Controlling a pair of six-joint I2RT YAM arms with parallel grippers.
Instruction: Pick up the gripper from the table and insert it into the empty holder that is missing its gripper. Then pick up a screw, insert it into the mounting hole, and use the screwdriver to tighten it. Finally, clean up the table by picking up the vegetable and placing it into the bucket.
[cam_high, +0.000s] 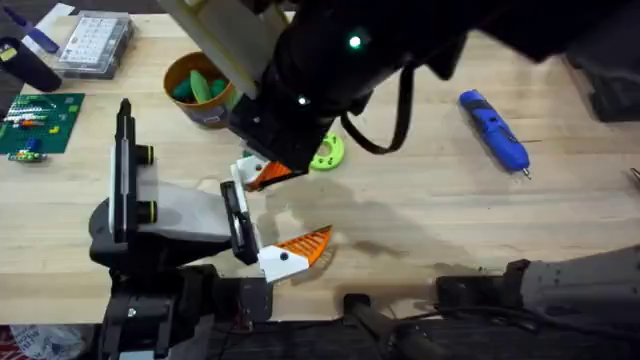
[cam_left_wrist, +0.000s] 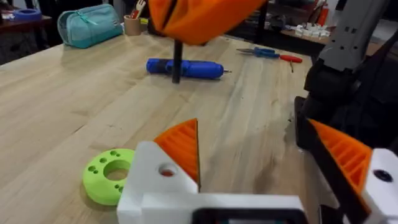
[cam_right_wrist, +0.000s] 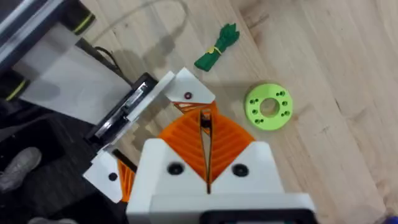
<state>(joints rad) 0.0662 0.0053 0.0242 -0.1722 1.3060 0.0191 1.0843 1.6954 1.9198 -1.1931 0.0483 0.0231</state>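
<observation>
The lime-green ring (cam_high: 326, 153) lies flat on the table, also seen in the left wrist view (cam_left_wrist: 109, 175) and the right wrist view (cam_right_wrist: 268, 107). My left gripper (cam_high: 285, 207) (cam_left_wrist: 252, 143) is open and held well above the table, with nothing between its fingers. My right gripper (cam_high: 265, 132) (cam_right_wrist: 205, 124) is shut and hangs above the left gripper's far finger (cam_right_wrist: 186, 93). The vegetable (cam_right_wrist: 217, 48), a small green bundle, lies on the wood beyond. The blue screwdriver (cam_high: 495, 132) (cam_left_wrist: 185, 68) lies at the right. The bucket (cam_high: 175, 72) stands at the back left with green pieces inside.
A clear parts box (cam_high: 95, 42) and a green board (cam_high: 38, 122) sit at the back left. In the left wrist view a teal pouch (cam_left_wrist: 90, 25) and pliers (cam_left_wrist: 270, 55) lie far off. The right arm (cam_high: 350, 60) looms dark over the middle.
</observation>
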